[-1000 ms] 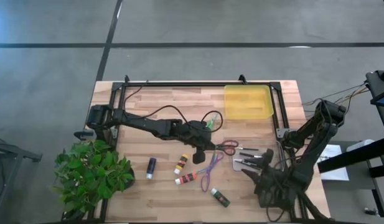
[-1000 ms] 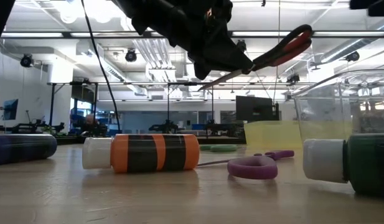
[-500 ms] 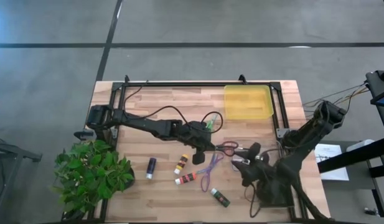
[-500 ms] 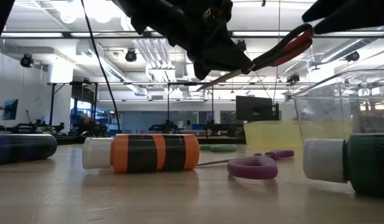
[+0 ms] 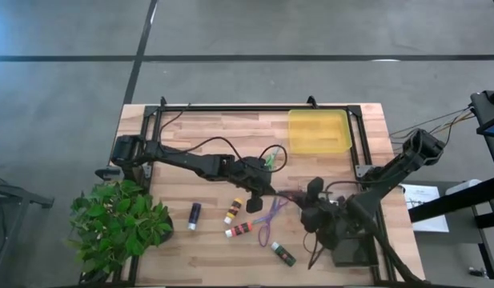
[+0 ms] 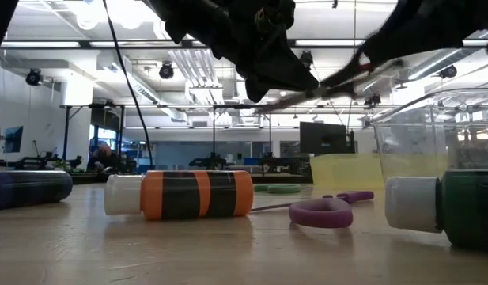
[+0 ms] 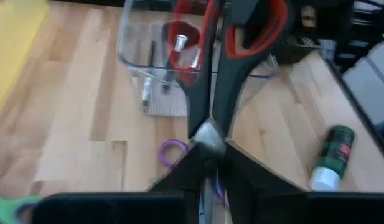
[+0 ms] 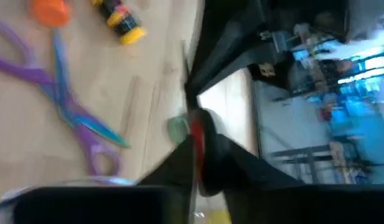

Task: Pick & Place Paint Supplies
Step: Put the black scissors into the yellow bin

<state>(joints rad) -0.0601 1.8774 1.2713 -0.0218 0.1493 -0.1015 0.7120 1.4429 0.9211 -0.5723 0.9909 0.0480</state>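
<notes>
Near edge of table: green bottle (image 5: pixel 283 254), orange bottle (image 5: pixel 238 230) and purple scissors (image 5: pixel 267 216) lie loose. Mid-table, left gripper (image 5: pixel 263 190) clamps blades of red scissors (image 7: pixel 207 74), held in air; right gripper (image 5: pixel 312 194) is at the handles, fingers nearly closed on them. Looks like a handover w/ the clear bin (image 7: pixel 142 56) just beyond: next, left lets go once right's hold is firm.

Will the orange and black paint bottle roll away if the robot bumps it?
Probably. The orange and black paint bottle lies on its side on the wooden table, and its round body looks free to roll sideways. It seems small and light, so a gentle nudge could move it. Only the blade tips of the purple scissors sit against it, at its base end.
</notes>
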